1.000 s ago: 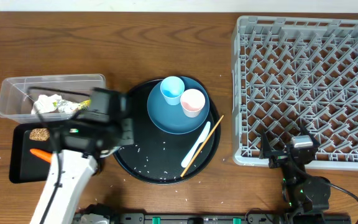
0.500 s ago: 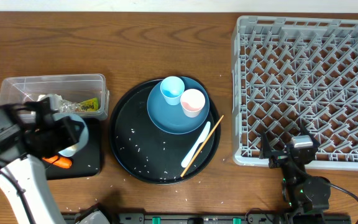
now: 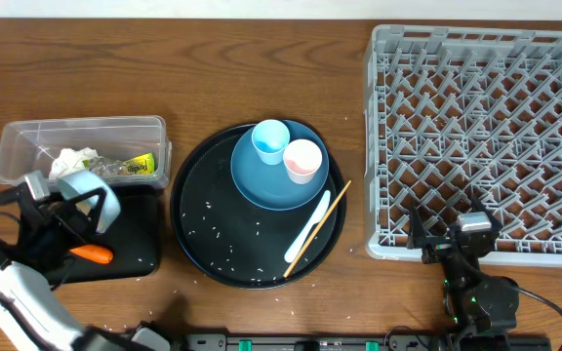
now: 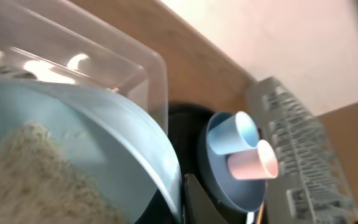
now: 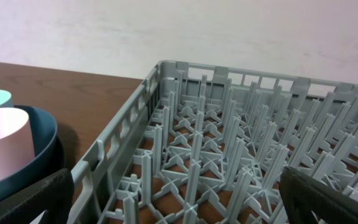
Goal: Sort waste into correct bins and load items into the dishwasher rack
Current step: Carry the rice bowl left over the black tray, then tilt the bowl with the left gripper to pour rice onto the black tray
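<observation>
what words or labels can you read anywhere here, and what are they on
Yellow-green wrapper in the clear tub: it carries dark print, too small and blurred to read.
Nothing else: no readable text on the grey rack or anything else in any view.

One dark blue plate (image 3: 257, 185), one light blue cup (image 3: 269, 139), one pink cup (image 3: 301, 159), one white utensil (image 3: 300, 241) and one wooden chopstick (image 3: 335, 203) lie on the round black tray (image 3: 188, 195), with rice grains (image 3: 227, 249) too many to count. Left of that tray are two bins, one clear tub (image 3: 86, 123) and one shallow black tray (image 3: 135, 229), along with one bowl (image 3: 96, 185), one carrot (image 3: 93, 254), one crumpled paper (image 3: 71, 161) and one printed wrapper (image 3: 137, 166). Right of it stands one grey rack (image 3: 476, 117).
</observation>
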